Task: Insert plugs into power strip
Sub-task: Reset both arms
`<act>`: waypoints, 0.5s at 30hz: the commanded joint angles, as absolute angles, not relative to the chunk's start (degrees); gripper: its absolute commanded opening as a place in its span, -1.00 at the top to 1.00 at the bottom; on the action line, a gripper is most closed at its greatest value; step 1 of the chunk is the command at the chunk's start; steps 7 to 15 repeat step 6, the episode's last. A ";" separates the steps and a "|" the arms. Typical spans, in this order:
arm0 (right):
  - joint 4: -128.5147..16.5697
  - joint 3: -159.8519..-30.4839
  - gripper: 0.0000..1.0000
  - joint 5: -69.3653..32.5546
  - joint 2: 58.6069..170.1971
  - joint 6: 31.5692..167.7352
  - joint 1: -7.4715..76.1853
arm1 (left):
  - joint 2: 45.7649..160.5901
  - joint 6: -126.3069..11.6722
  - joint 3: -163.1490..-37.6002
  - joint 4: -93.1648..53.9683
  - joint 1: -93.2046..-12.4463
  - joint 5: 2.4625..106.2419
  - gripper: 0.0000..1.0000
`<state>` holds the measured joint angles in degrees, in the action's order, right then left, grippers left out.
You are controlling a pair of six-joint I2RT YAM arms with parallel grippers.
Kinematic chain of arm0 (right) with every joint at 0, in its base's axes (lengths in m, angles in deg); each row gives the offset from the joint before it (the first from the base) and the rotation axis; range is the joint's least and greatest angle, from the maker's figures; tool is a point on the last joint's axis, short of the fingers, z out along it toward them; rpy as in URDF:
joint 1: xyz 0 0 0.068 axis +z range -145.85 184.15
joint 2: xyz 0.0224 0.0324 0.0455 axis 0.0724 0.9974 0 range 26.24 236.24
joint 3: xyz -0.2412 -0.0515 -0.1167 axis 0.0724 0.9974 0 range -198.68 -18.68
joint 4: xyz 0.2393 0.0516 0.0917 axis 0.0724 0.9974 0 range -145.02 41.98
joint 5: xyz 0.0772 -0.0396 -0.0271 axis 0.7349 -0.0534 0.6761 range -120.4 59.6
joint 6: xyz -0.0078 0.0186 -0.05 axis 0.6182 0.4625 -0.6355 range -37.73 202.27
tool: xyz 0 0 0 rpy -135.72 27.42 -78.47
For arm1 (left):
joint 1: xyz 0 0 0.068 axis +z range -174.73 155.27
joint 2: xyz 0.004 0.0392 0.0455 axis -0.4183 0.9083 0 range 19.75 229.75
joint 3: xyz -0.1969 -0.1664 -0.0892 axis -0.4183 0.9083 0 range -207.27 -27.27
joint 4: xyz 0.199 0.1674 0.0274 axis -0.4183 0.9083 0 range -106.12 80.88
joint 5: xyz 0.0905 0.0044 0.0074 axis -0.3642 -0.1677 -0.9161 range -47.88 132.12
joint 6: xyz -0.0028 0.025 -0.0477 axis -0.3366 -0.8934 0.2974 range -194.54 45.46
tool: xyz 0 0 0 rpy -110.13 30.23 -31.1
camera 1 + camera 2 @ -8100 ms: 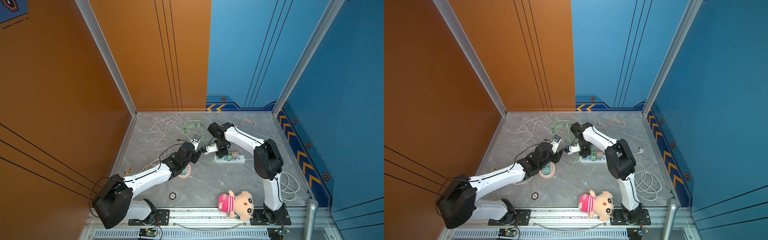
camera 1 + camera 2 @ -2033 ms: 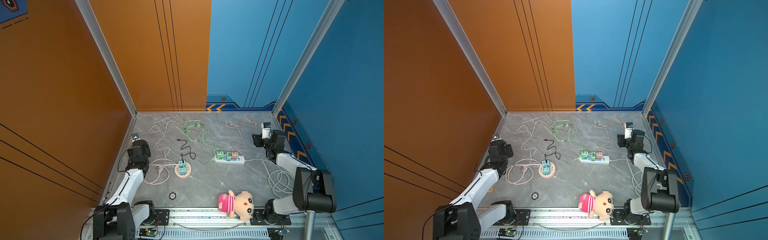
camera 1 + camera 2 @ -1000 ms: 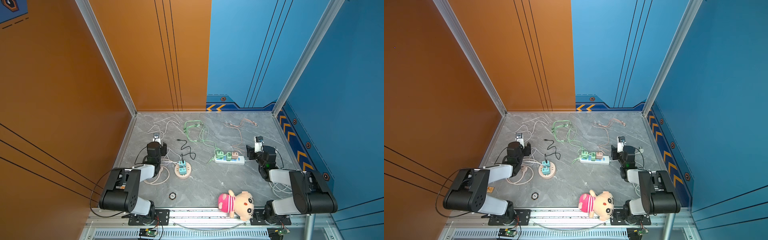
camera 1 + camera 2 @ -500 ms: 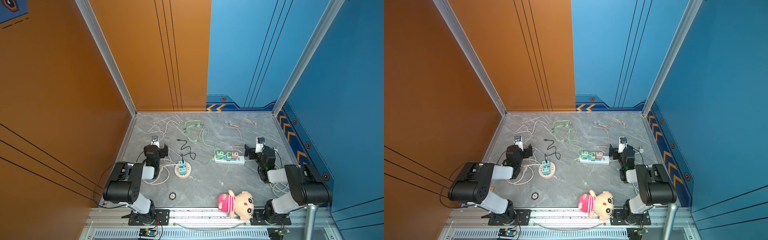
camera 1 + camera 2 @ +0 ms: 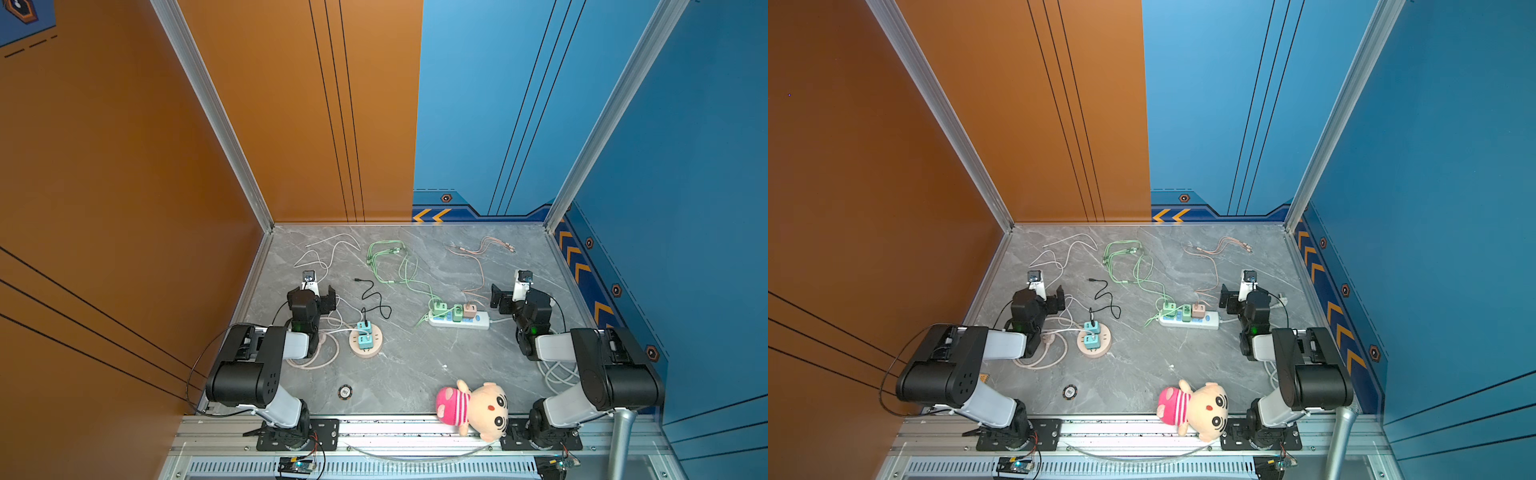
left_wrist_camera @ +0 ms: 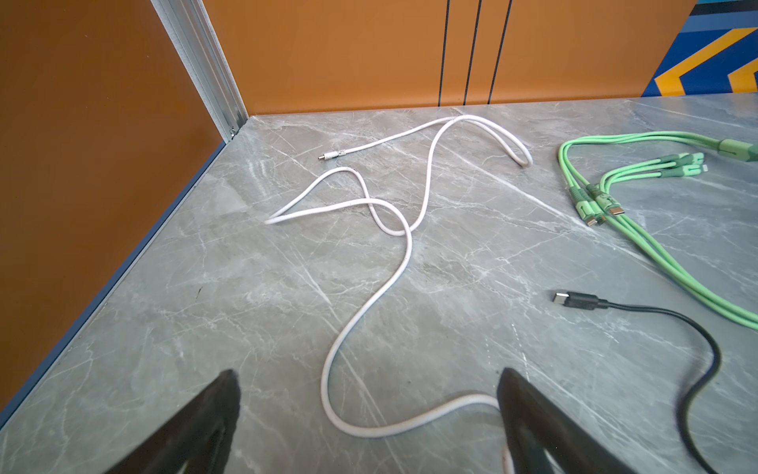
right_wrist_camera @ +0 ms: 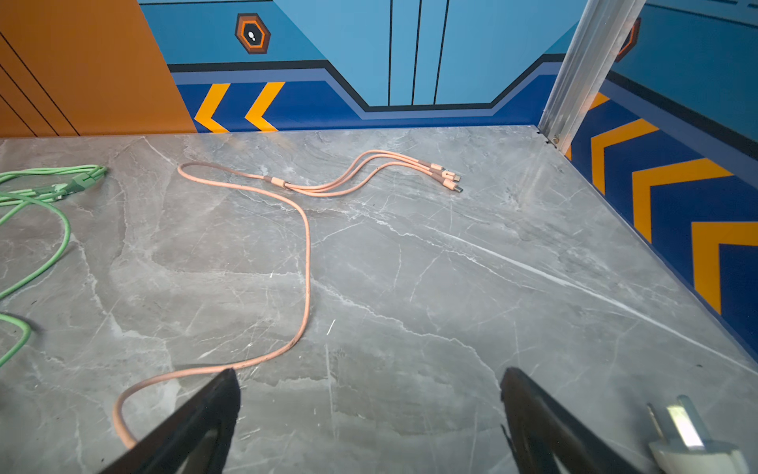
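Robotics lab test cell: grey marble-look counter (image 5: 415, 365) walled on 3 sides by orange panels (image 5: 291, 104) and blue panels (image 5: 478, 104) on aluminium posts (image 5: 217, 124); left arm (image 5: 249, 361) and right arm (image 5: 611, 365) bolted to a rail (image 5: 395, 432) at the counter's front edge.

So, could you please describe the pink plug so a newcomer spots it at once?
On the grey table, find the white power strip near the right arm. Of three cube plugs in it, the pink plug sits nearest that arm; its neighbours are mint green.
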<state>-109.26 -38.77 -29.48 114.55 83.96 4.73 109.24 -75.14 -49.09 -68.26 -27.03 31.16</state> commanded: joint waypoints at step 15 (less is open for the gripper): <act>-107.32 -39.95 -0.99 -31.33 114.83 85.43 4.24 | 109.33 -74.90 -49.02 -69.20 -26.84 32.23 -0.96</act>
